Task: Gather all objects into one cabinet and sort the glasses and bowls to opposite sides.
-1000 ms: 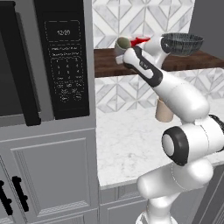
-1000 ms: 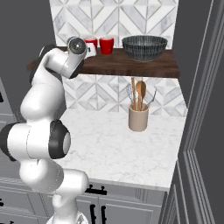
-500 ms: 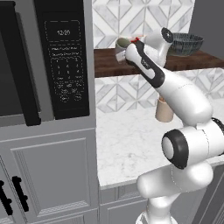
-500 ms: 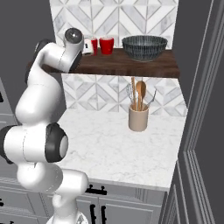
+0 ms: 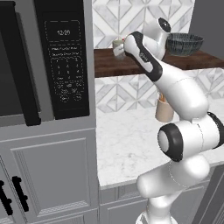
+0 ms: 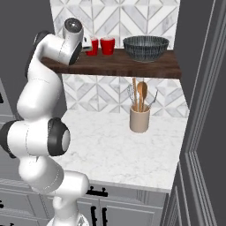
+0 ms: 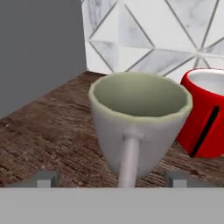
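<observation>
The greyish tumbler [image 7: 140,113] stands upright on the dark-brown shelf board [image 7: 52,131], close in front of my gripper [image 7: 111,178]. My gripper is open, with one fingertip [image 7: 46,178] on either side of the tumbler's base and not pressing on it. A red mug [image 7: 205,113] stands just to its right. From the right base view both red mugs [image 6: 107,45] sit left of the middle of the cabinet [image 6: 132,66], and the dark patterned bowl [image 6: 145,47] sits toward its right end. The tumbler [image 5: 117,47] is at the shelf's left end, by the hand.
A black microwave [image 5: 65,57] stands built in beside the shelf's left end. Below the shelf, a tan utensil holder [image 6: 140,119] stands on the white marble counter [image 6: 110,150]. A grey wall panel [image 6: 203,88] closes off the right side.
The hand has moved left along the shelf with the tumbler. The jaws, shut on it before, now stand wide apart, and the tumbler rests on the board.
</observation>
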